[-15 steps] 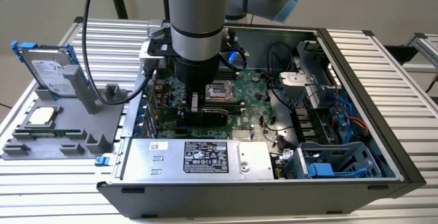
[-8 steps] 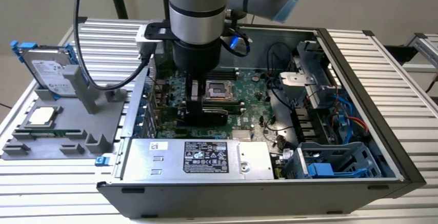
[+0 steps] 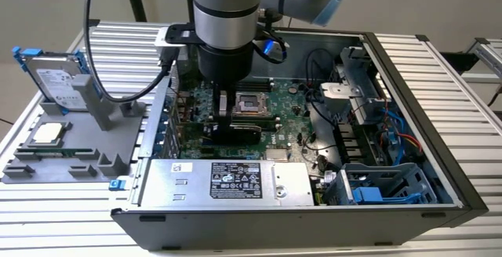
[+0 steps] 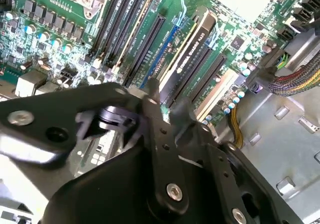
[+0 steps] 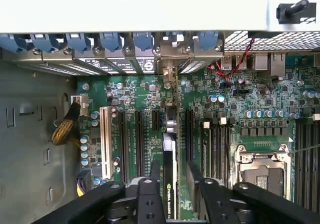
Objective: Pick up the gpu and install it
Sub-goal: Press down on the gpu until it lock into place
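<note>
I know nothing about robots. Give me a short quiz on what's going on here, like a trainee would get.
1. True or false: the gpu lies flat on the table outside the case.
2. Where is the hard drive? A: upright in the grey stand, at the exterior view's left of the case. B: inside the case. C: in the gripper.
3. Fill in: the gripper is down over the ____, astride the gpu.

Key: 1 false, the gpu stands on edge on the motherboard. 2 A. 3 motherboard.
</note>
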Available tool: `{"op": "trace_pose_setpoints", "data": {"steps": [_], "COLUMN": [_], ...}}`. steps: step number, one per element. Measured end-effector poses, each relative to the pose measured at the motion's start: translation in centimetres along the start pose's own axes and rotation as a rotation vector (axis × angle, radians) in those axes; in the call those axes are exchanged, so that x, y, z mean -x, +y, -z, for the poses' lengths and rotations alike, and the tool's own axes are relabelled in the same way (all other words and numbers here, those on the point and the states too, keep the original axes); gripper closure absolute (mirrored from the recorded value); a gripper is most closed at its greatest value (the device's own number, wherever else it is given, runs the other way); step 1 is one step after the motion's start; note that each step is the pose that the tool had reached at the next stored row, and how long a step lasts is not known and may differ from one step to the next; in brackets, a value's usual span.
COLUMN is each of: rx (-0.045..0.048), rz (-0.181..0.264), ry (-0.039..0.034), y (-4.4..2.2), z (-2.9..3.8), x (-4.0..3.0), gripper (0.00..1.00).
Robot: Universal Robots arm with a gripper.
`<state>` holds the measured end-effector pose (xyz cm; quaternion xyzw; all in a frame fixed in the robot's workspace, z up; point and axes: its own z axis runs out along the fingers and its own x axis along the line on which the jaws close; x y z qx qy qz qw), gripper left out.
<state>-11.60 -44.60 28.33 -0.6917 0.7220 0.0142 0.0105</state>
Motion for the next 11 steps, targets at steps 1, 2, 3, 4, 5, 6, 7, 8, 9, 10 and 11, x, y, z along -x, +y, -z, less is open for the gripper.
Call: {"op": "trace_pose_setpoints", "data": {"steps": [1, 2, 3, 4, 5, 6, 7, 8, 9, 10, 11], "rx": [0.0000, 0.0000, 0.0000, 0.0000, 0.0000, 0.0000, 0.0000, 0.0000, 0.0000, 0.0000, 0.0000], "rz": [0.000, 0.000, 0.000, 0.000, 0.000, 0.000, 0.000, 0.000, 0.000, 0.000, 0.000], "ry": [0.0000, 0.0000, 0.0000, 0.0000, 0.0000, 0.0001, 0.0000, 0.0000, 0.0000, 0.0000, 0.0000], "y": [0.03, 0.07, 0.07, 0.08, 0.08, 0.08, 0.08, 0.09, 0.10, 0.11, 0.11], "z": [0.00, 0.00, 0.00, 0.00, 0.00, 0.00, 0.00, 0.00, 0.00, 0.00, 0.00], "x": [0.00, 0.00, 0.00, 0.00, 0.00, -0.01, 0.00, -0.01, -0.01, 0.00, -0.01], "gripper": [1.00, 1.00, 1.00, 1.00, 1.00, 1.00, 1.00, 1.00, 1.00, 1.00, 1.00]}}
